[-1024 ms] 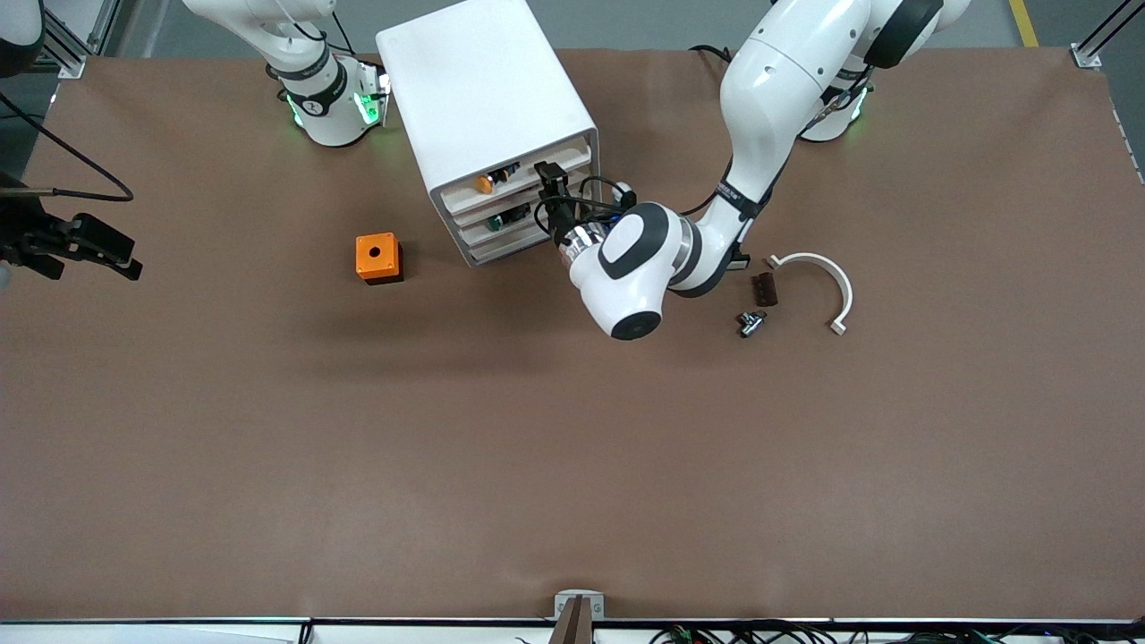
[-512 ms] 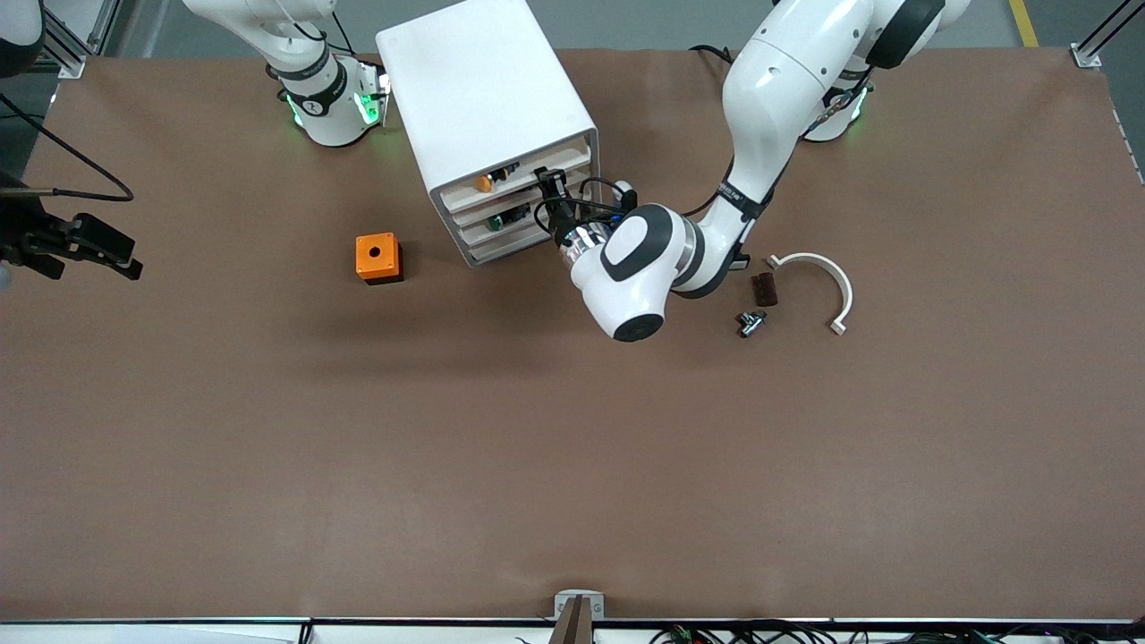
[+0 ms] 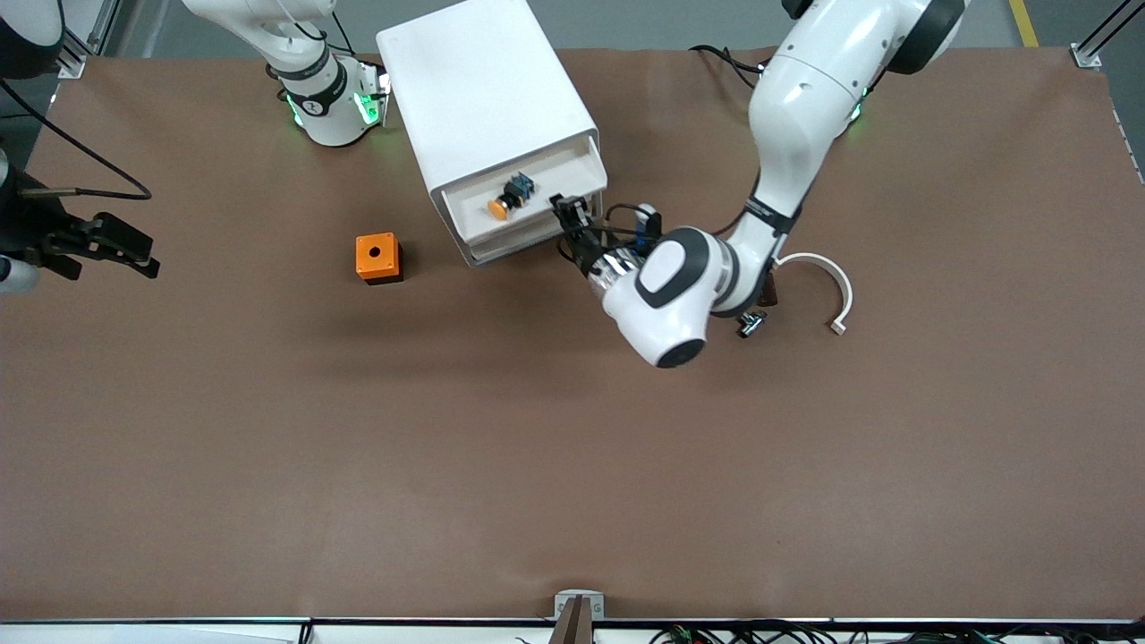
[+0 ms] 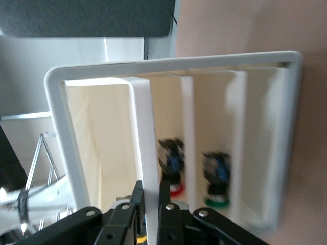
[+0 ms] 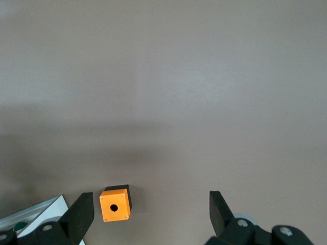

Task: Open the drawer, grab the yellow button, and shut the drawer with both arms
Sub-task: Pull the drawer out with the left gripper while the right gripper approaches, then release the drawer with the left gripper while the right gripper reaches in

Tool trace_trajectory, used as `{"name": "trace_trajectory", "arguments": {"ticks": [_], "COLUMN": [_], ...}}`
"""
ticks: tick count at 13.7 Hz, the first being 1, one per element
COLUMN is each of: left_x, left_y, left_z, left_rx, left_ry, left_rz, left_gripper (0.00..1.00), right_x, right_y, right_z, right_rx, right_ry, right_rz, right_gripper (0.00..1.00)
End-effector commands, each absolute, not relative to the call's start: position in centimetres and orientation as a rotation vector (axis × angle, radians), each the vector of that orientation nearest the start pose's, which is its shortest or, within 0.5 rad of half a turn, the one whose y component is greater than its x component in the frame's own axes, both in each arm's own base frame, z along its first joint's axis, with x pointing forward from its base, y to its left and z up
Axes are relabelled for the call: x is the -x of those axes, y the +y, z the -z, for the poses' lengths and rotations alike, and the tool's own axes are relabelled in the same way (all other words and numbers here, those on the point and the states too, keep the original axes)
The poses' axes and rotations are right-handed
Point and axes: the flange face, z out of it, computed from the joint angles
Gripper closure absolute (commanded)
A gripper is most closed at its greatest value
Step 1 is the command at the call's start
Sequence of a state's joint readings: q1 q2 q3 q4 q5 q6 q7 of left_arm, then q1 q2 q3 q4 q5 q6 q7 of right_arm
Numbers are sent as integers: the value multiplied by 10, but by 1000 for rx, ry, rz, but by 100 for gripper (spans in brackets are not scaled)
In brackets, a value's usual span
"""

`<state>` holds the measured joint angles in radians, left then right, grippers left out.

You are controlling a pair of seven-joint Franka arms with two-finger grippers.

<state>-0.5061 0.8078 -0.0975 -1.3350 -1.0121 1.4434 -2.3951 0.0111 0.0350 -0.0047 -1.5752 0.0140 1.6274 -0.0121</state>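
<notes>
The white cabinet (image 3: 483, 89) stands near the robots' bases. Its top drawer (image 3: 537, 183) is pulled out toward the front camera. The button (image 3: 499, 207), with its orange cap and dark blue-black body, lies uncovered in it. My left gripper (image 3: 572, 222) is shut on the drawer's front edge. In the left wrist view that white edge (image 4: 145, 143) runs between the gripper's (image 4: 150, 196) fingers (image 4: 164, 191). My right gripper (image 3: 125, 246) is open and empty, and waits over the table at the right arm's end; in the right wrist view (image 5: 150, 214) nothing is between its fingers.
An orange cube with a hole (image 3: 377, 258) sits on the table beside the cabinet, toward the right arm's end (image 5: 115, 204). A white curved piece (image 3: 842, 278) and a small metal part (image 3: 750, 324) lie by the left arm. Red-capped (image 4: 171, 176) and green-capped (image 4: 217, 178) buttons sit in the lower compartments.
My left gripper has drawn back from the cabinet toward the front camera, pulling the top drawer out with it. The button now lies in the open. The right gripper shifted slightly.
</notes>
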Motion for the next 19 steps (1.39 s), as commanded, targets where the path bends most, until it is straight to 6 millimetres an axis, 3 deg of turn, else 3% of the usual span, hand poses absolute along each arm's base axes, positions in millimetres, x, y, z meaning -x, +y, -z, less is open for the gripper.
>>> {"name": "trace_trajectory", "arguments": {"ticks": [1, 4, 5, 6, 7, 9, 14, 16, 19], "left_x": [-555, -568, -568, -568, -568, -575, -606, -617, -621], "left_y": [-443, -438, -438, -438, -437, -422, -356, -335, -311], "left_z": [-257, -257, -259, -262, -264, -270, -278, -286, -303], "left_rx": [1160, 1164, 1178, 1185, 1188, 1177, 1252, 1355, 1639], "left_ry": [-2008, -2089, -2085, -2085, -2078, -2059, -2102, -2121, -2095], "left_rz": [-1454, -1455, -1456, -1458, -1456, -1469, -1401, -1367, -1080], "left_gripper": [97, 94, 85, 52, 1, 1, 1, 1, 1], "right_x": [-566, -568, -569, -571, -571, -573, -579, -579, -577], "right_y": [21, 57, 72, 84, 95, 109, 144, 157, 176], "right_z": [-604, -594, -590, -586, -582, -574, -553, -548, -542], "right_rx": [3136, 3129, 3124, 3121, 3116, 3093, 3010, 3004, 2993], "right_ry": [12, 197, 253, 294, 342, 417, 600, 650, 710], "right_rz": [-3, -26, -29, -37, -45, -73, -125, -135, -140], "right_gripper": [0, 0, 0, 0, 0, 0, 0, 0, 0]}}
